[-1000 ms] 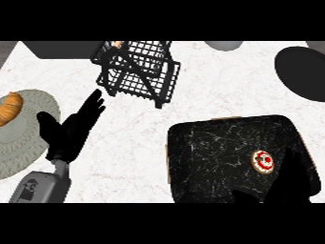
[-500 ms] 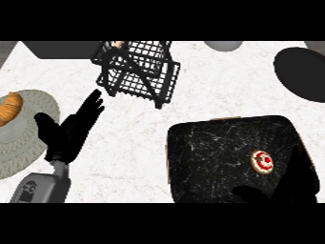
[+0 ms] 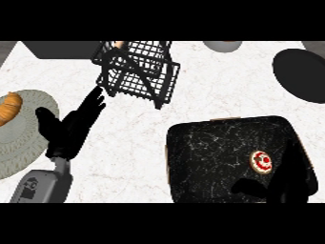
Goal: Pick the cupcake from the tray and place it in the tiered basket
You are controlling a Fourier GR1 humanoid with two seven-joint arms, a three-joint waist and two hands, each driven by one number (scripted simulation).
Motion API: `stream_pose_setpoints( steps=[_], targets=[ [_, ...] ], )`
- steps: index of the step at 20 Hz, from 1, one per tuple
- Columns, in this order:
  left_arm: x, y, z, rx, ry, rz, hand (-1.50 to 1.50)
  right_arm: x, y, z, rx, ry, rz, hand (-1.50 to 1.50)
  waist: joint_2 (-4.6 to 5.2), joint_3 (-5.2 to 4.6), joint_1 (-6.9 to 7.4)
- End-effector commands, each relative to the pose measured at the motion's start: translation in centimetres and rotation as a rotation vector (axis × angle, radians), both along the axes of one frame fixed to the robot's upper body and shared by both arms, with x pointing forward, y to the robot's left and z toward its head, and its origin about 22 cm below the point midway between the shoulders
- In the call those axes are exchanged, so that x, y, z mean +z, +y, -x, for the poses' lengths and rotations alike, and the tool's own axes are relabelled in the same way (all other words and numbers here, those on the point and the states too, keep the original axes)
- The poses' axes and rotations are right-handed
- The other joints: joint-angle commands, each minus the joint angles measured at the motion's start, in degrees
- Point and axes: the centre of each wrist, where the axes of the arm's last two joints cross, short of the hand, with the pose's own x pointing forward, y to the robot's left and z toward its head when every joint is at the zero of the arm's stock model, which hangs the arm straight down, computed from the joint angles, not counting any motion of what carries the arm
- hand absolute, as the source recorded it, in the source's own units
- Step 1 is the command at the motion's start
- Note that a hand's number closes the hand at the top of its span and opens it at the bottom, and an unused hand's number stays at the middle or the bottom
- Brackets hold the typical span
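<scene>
Rising over the tray [image 3: 193, 157], right hand [image 3: 291, 178], fingers spread, nears the cupcake [image 3: 262, 162] just up-left of it.

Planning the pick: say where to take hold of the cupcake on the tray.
Probably pinch the cupcake across its round sides, coming from above. It sits alone on the flat dark tray, top up, beside the right hand, so nothing blocks either side.

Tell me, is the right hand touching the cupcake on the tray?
Apart. The head view shows dark tray surface between the cupcake and the right hand, whose fingers reach up just beside it.
</scene>
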Motion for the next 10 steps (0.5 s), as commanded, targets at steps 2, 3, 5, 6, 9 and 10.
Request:
stream_pose_setpoints(
  steps=[2, 3, 5, 6, 9, 10],
  targets=[
    [-2.3, 0.3, 2.0, -0.011, 0.013, 0.005, 0.00, -1.4, -1.4, -2.5, 0.095, 0.008, -0.002, 1.50, 0.67, 0.72, 0.68],
    [-2.3, 0.5, 1.0, -0.006, 0.004, 0.016, 0.00, -1.9, -0.9, -2.2, 0.133, -0.012, 0.008, 1.50, 0.69, 0.71, 0.37],
    [-0.5, 0.5, 0.9, -0.008, 0.011, -0.008, 0.00, -2.2, -0.9, 1.2, 0.152, 0.004, 0.045, 1.50, 0.53, 0.70, 0.11],
    [-1.5, 0.9, -0.1, -0.004, 0.004, 0.002, 0.00, -2.1, -0.9, -2.9, 0.162, 0.010, 0.063, 1.50, 0.72, 0.70, 0.40],
    [-0.1, -0.1, 0.4, -0.019, -0.003, 0.006, 0.00, -3.4, -0.1, -1.5, 0.155, -0.008, 0.081, 1.50, 0.61, 0.71, 0.28],
    [-1.0, 1.5, 1.5, 0.007, -0.010, 0.004, 0.00, -2.4, 0.9, -2.1, 0.152, -0.011, 0.096, 1.50, 0.59, 0.68, 0.45]
  ],
)
